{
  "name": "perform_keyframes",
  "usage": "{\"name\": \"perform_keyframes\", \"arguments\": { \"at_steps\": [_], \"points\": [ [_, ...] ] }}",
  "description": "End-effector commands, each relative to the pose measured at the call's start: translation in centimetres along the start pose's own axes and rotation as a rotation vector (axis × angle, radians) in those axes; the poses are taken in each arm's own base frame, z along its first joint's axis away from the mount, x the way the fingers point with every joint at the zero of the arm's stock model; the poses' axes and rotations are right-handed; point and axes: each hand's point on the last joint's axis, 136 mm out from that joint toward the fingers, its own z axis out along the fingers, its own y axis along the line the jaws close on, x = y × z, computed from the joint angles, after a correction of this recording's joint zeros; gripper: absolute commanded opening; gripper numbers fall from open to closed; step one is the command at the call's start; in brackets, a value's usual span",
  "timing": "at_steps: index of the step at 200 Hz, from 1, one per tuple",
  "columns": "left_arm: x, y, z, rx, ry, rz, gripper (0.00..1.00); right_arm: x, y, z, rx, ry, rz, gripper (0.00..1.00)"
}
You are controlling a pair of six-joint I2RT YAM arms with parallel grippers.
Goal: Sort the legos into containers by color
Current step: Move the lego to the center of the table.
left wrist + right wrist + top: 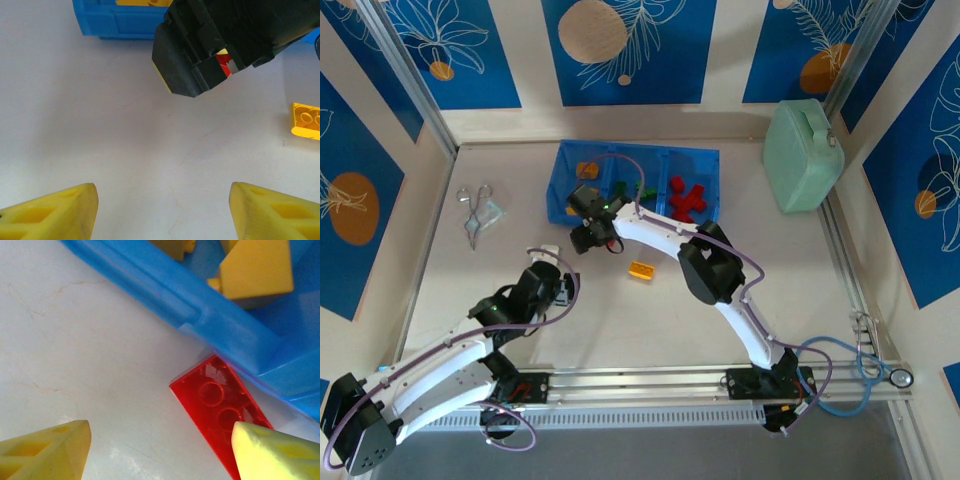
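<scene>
The left gripper (162,192) hangs low over bare table (90,125) with its yellow fingers spread wide and nothing between them. A yellow-orange brick (306,120) lies loose on the table ahead and to its right, well apart from it.

Farther out, the right gripper (161,432) is also spread open and holds nothing. It hovers over a red brick (220,405) that lies flat on the table, hollow underside up, pressed against the outer wall of the blue tray (200,310). One finger sits over bare table. The other overlaps the brick's near end, and I cannot tell whether it touches.

Beyond that wall, yellow bricks (255,265) sit in the tray's left compartment. From above, the red bricks (685,200) are gathered in the right compartment, with a bit of green in the middle one.

The step in hand looks like picking up the stray red brick. The brick runs slantwise to the jaws and sits off-centre, so the next move probably calls for shifting or turning the gripper to straddle its narrow sides, then lowering and closing. The tray wall leaves little finger room on that side. The brick would then go to the right compartment. The yellow-orange brick remains unsorted.
</scene>
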Motion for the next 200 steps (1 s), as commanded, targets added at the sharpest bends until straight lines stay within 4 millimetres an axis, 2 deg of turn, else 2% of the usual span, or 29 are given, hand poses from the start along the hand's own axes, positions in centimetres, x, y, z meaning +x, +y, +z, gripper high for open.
{"name": "perform_keyframes", "arguments": {
  "at_steps": [1,40,71,91,120,136,162,200],
  "points": [
    [-0.5,0.5,-0.2,-0.021,-0.012,0.006,0.7,2.0,0.8,0.8,-0.022,0.051,-0.029,0.75],
    [-0.5,0.3,0.0,-0.015,-0.013,0.008,0.7,4.8,0.4,0.1,-0.027,0.086,-0.015,0.74],
    [-0.6,0.1,0.1,-0.009,-0.014,0.006,0.7,6.0,0.2,-2.3,-0.021,0.07,-0.009,0.73],
    [-0.7,0.0,0.0,-0.003,-0.018,0.004,0.7,5.9,-0.1,-4.2,-0.009,0.027,-0.008,0.72],
    [-1.0,-0.2,0.1,0.002,-0.024,0.004,0.69,4.2,-1.1,-6.1,0.019,-0.043,-0.015,0.76],
    [-1.1,-0.3,0.0,0.008,-0.024,0.003,0.69,3.4,-1.9,-5.9,0.038,-0.045,-0.018,0.78],
    [-1.1,-0.1,-0.3,0.007,-0.026,0.002,0.69,3.2,-3.4,-4.5,0.059,-0.015,-0.027,0.79],
    [-0.6,0.2,-0.4,0.006,-0.026,-0.004,0.69,4.4,-4.8,-2.3,0.074,0.079,-0.035,0.76]
  ]
}}
